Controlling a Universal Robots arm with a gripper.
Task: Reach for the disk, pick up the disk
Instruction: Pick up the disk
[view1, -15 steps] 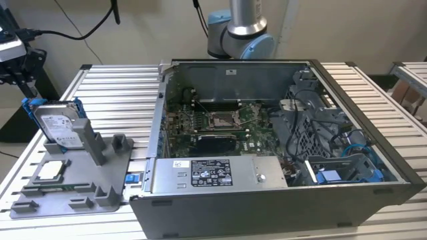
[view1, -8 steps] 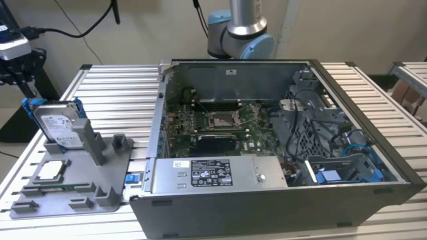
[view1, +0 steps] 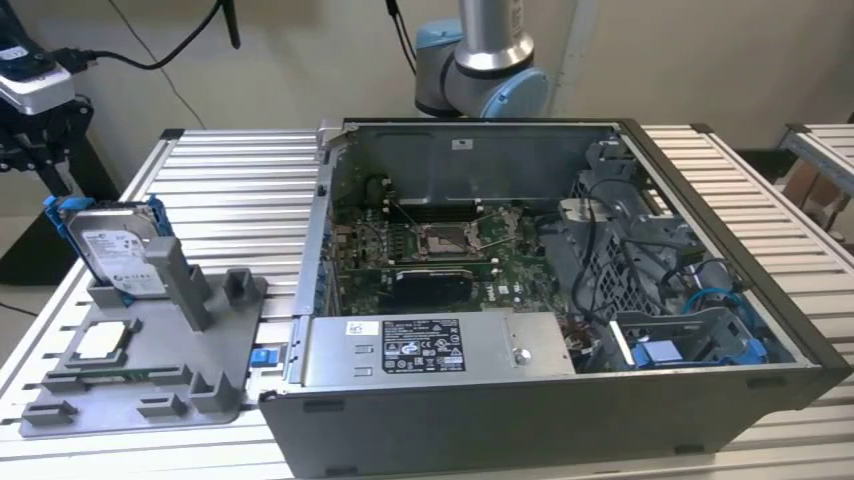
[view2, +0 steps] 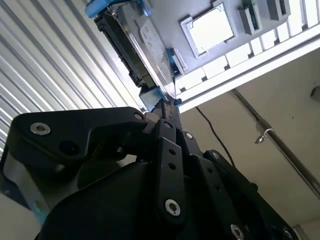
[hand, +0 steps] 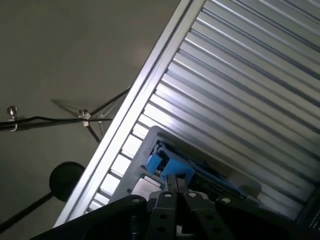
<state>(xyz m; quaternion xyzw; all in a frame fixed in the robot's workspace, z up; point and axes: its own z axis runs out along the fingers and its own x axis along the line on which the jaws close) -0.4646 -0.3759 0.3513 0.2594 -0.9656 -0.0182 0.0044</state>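
**Silver disk (view1: 118, 255) stands in its holder, gripper (hand: 176, 181) clenched on nothing**

A big metal table (view1: 227, 180) made of long silver slats holds everything. On it, toward the exterior view's right, sits an open grey computer case (view1: 534, 420) with a green board inside. Behind the case rises the robot arm (view1: 483, 55), grey with blue caps. At the exterior view's left, a flat grey holder (view1: 140, 395) lies on the table, just beside the case. The disk stands up on its edge in a slot at the far end of that holder. It has a blue frame clipped around it, and its white label faces out. In both wrist views the black gripper has its two fingers pressed together, with nothing between them. Its tip lines up with a blue corner of the disk, but I cannot tell how near it is. A small square silver chip (view1: 104, 342) lies flat on the holder, near the disk.
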